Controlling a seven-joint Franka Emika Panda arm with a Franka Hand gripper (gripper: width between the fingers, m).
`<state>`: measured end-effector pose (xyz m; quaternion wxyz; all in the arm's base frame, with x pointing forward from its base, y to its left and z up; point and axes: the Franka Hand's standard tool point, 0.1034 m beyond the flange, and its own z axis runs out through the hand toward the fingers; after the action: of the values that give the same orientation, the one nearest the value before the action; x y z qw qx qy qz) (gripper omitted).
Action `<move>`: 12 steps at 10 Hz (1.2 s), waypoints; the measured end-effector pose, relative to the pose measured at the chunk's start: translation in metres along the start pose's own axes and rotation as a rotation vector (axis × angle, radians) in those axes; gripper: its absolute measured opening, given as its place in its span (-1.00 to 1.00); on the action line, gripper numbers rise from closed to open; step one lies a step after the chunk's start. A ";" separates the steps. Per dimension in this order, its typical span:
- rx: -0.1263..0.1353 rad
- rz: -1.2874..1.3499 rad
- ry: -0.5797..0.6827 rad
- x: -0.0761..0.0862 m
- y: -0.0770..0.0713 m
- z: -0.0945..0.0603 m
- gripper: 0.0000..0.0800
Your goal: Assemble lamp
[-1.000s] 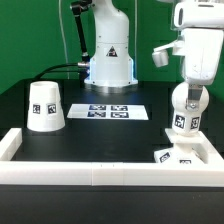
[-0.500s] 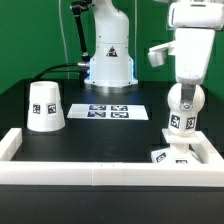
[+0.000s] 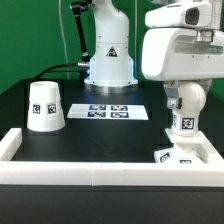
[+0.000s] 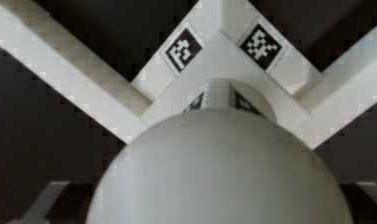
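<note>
The white ball-topped bulb [image 3: 184, 116] stands upright on the flat square base [image 3: 171, 155], which lies in the frame's front corner at the exterior view's right. My gripper [image 3: 186, 90] holds the bulb's ball top, jaws closed on either side of it. In the wrist view the bulb's round top [image 4: 211, 165] fills the middle, with a finger against it on each side. The tagged base [image 4: 217, 55] shows beyond it. The cup-like shade [image 3: 45, 106] stands mouth down at the exterior view's left, far from the gripper.
The white rail frame [image 3: 95, 173] runs along the front and both sides of the black table. The marker board [image 3: 110, 112] lies flat in the middle, in front of the arm's pedestal [image 3: 109, 62].
The arm's hand has turned in place over the bulb. The bulb has turned with it; the base and shade have stayed put.
</note>
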<state>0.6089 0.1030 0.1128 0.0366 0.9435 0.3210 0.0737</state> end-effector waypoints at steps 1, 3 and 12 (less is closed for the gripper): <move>0.000 0.055 0.000 0.000 0.000 0.000 0.45; 0.002 0.193 0.000 -0.001 0.001 0.000 0.45; -0.004 1.041 -0.028 -0.006 0.002 0.002 0.45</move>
<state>0.6053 0.0974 0.1107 0.0011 0.9791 -0.1912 0.0700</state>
